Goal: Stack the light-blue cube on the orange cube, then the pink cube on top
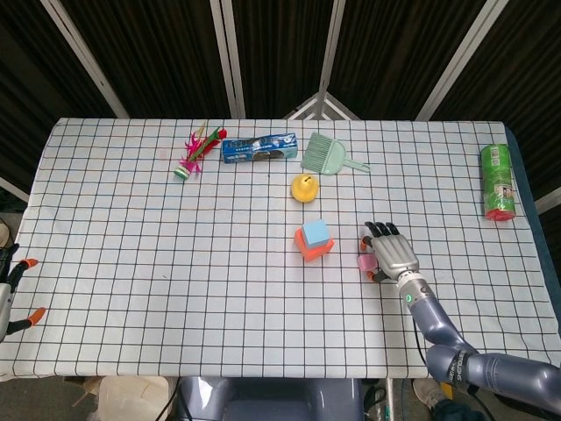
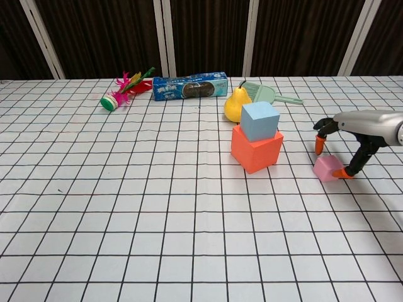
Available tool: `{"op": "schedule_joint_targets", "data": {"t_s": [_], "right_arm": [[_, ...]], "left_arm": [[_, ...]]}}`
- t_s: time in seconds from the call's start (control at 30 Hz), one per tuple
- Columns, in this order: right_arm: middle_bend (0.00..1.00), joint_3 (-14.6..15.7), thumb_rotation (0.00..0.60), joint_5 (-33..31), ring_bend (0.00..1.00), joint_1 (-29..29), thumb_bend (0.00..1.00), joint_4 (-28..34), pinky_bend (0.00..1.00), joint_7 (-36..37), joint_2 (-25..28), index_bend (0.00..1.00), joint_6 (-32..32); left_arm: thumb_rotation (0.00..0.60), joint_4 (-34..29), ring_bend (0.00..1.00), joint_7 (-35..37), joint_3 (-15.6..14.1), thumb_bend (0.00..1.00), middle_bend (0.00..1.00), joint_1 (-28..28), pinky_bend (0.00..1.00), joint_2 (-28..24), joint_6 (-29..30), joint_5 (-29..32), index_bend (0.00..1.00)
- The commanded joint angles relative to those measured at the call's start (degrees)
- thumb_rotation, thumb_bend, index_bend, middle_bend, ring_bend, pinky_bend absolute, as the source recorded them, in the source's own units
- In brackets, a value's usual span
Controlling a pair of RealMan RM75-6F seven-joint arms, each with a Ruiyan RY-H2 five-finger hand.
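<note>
Fingers point(image 2: 322, 143) of my right hand point(image 2: 352, 129) arch over the pink cube point(image 2: 327, 168), with the thumb tip down at the cube's right edge — spread around it, though I cannot tell whether they have closed on it. That cube sits on the worktop point(image 2: 126, 207), just right of the stack and apart from it. The light-blue cube point(image 2: 259, 121) already rests on the orange cube point(image 2: 255, 148), turned slightly askew, so I judge the first step done and the second one in hand: taking the pink cube.

Next I would need to close on the cube, lift it clear above the blue top, carry it left and set it down squarely — the blue face is small, so a centred release matters.

My left hand point(image 1: 10, 294) waits at the near left edge, fingers apart and holding nothing.

As for writing, the blue biscuit pack point(image 2: 189, 85) and the green can point(image 1: 497, 181) both carry print, but it is too small for me to read.
</note>
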State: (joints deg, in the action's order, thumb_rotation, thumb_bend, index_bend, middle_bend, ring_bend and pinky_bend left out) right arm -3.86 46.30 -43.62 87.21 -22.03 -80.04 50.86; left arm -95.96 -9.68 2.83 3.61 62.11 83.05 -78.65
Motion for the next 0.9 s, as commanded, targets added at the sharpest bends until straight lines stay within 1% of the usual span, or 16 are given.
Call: {"op": "schedule_joint_targets", "data": {"t_s": [0.03,0.37,0.63,0.9], "right_arm": [[0.07,-0.13,0.6,0.07,0.03,-0.03,0.35,-0.22,0.0,-0.09,-0.22,0.39,-0.13],[0.07,-0.52,0.6,0.03,0.03,0.13,0.38,-1.12,0.0,-0.21,-0.69,0.4,-0.61],[0.07,-0.82,0.6,0.88,0.03,0.38,0.39,-0.22,0.0,-0.29,0.05,0.44,-0.31],[0.07,-0.99,0.6,1.52,0.03,0.47,0.39,0.89,0.0,-0.57,0.57,0.45,-0.08]], "left_arm": [[0.6,0.03,0.0,0.02,0.02,0.21,0.03,0.0,0.02,0.01,0.0,0.02,0.22],[0.6,0.1,0.0,-0.14,0.1,0.21,0.03,0.1,0.02,0.07,-0.19,0.31,0.22],[0.6,0.03,0.0,-0.54,0.01,0.21,0.03,0.15,0.02,0.23,-0.19,0.21,0.22],[0.6,-0.05,0.0,-0.47,0.01,0.21,0.03,0.09,0.02,0.17,-0.09,0.23,0.22]]}}
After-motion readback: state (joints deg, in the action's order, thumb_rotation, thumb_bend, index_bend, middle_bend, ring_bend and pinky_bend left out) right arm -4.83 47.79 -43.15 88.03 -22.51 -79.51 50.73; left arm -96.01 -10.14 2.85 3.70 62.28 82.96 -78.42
